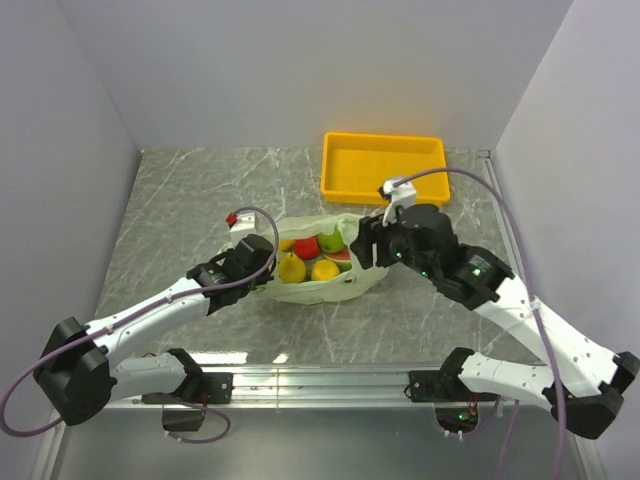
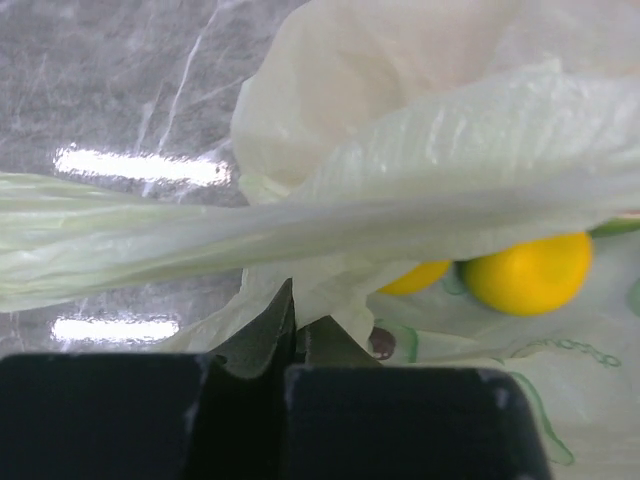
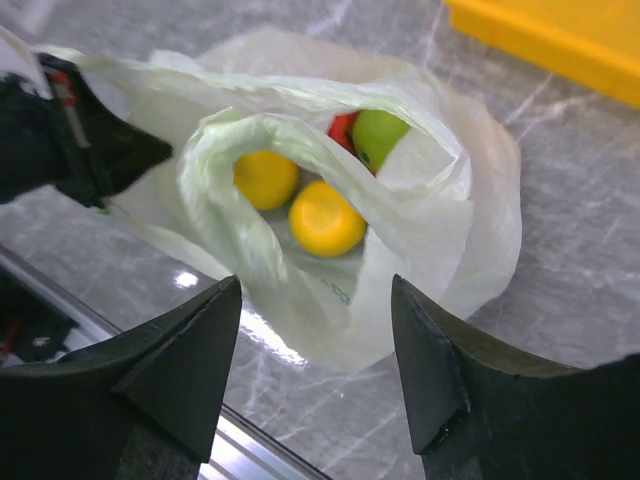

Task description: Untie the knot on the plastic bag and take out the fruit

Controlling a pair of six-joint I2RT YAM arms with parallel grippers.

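The pale green plastic bag lies open mid-table, and no knot shows. Fruit sits inside: a red apple, a green apple, a yellow pear and a round yellow piece. My left gripper is shut on the bag's left edge, with a handle strip stretched across its view. My right gripper is open and empty, hovering over the bag's right side. The right wrist view shows two yellow pieces, the green apple and a bit of red.
A rigid yellow tray stands at the back, right of centre, and its corner shows in the right wrist view. White walls close in the table on three sides. A metal rail runs along the near edge.
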